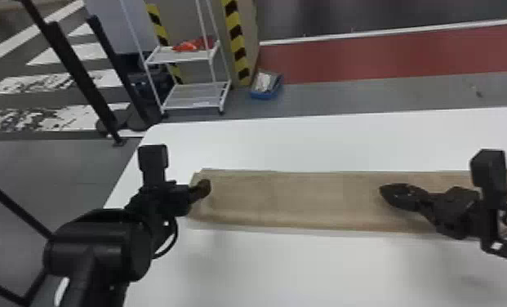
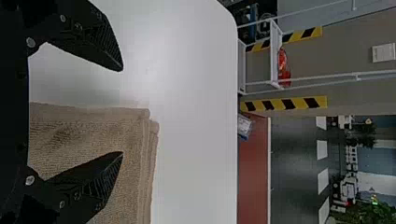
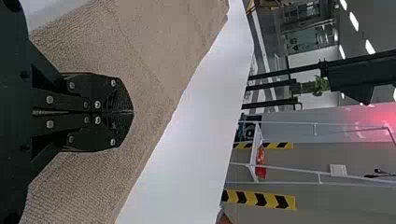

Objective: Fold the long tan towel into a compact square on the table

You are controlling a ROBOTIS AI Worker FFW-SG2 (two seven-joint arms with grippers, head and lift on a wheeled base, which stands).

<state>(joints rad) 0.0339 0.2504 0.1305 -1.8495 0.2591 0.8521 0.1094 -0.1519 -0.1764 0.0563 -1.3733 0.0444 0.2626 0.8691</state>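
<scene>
Long tan towel lies as a narrow strip along the white table, running out at head view's right edge. Left gripper spread wide at towel's left end, one finger over the cloth, the other over table beside its edge. Right gripper clenched, tips together over the strip farther along, no cloth seen between them. Risks, my judgement: left closing too high or shallow could catch only the top layer, the stacked edge then splaying; right tips, if pressing, could pin cloth and skew the fold
</scene>
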